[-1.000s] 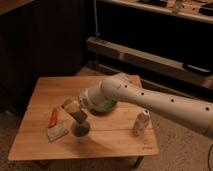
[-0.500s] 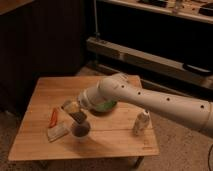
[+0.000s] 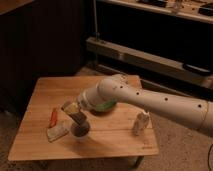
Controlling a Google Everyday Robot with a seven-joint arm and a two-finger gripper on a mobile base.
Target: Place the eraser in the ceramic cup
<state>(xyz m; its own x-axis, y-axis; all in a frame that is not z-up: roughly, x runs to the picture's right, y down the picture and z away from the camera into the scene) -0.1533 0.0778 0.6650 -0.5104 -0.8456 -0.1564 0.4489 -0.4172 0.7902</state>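
Observation:
My gripper (image 3: 73,111) hangs over the front left part of the wooden table (image 3: 120,141), at the end of the white arm (image 3: 150,102) that reaches in from the right. It is shut on the eraser (image 3: 78,119), a dark brown-black block that points down from the fingers. The ceramic cup (image 3: 80,132), small and round with a pale rim, stands directly below. The eraser's lower end is at the cup's rim; I cannot tell whether it touches the cup.
A pale wedge-shaped block (image 3: 57,133) lies just left of the cup, with a red-orange stick (image 3: 53,116) behind it. A green bowl (image 3: 106,106) sits behind the arm's wrist. A small pale bottle (image 3: 139,124) stands at the right. Dark shelves stand behind the table.
The gripper with the eraser has stayed over the cup, shifting only slightly. Nothing else on the table has moved.

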